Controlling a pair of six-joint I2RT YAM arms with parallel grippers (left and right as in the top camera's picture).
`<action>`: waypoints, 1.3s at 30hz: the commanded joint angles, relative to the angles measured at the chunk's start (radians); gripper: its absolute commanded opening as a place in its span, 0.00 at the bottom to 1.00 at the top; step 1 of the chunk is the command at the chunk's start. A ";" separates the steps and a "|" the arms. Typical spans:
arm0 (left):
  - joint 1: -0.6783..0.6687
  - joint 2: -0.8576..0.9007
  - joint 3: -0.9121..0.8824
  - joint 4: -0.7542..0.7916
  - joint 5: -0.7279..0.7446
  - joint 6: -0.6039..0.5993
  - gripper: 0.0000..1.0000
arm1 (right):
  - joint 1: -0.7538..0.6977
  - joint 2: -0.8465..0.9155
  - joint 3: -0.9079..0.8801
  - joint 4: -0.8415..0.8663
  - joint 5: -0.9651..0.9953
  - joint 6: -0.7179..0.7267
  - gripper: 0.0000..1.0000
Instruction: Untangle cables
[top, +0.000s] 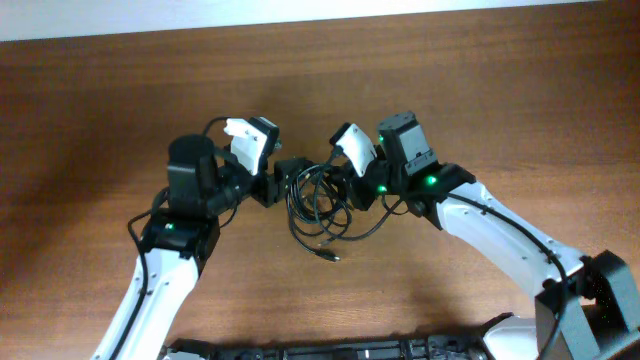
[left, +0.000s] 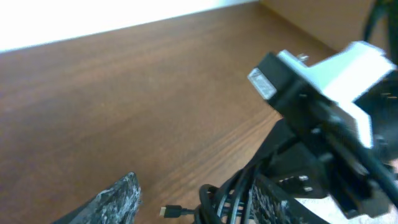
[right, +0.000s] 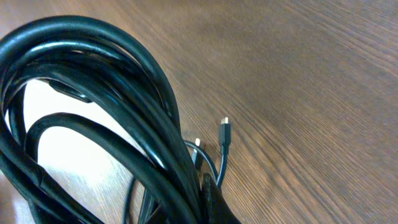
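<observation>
The cables (top: 320, 205) are a tangled bundle of thin black loops at the table's middle, between my two grippers. One plug end (top: 328, 256) trails toward the front. My left gripper (top: 283, 182) is at the bundle's left edge. In the left wrist view its fingers (left: 189, 208) are spread apart, with cable loops (left: 233, 199) against the right finger and a small plug (left: 171, 211) between the fingers. My right gripper (top: 345, 187) is at the bundle's right edge. In the right wrist view its fingertip (right: 214, 202) is pressed into the cable loops (right: 93, 81), and two small plug ends (right: 224, 134) hang beyond.
The wooden table (top: 480, 90) extends all round the bundle. The right arm's white and black wrist camera (left: 329, 68) is close beside the left gripper. Both arms reach in from the front edge.
</observation>
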 joint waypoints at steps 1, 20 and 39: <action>-0.010 0.041 0.012 -0.017 0.043 -0.006 0.59 | 0.021 -0.052 0.008 -0.034 0.123 -0.094 0.04; -0.098 0.122 0.012 -0.298 -0.211 0.068 0.13 | 0.018 -0.180 0.008 -0.101 0.402 -0.148 0.04; -0.018 0.068 0.091 -0.271 0.106 0.159 0.62 | 0.020 -0.180 0.008 -0.150 0.152 -0.351 0.04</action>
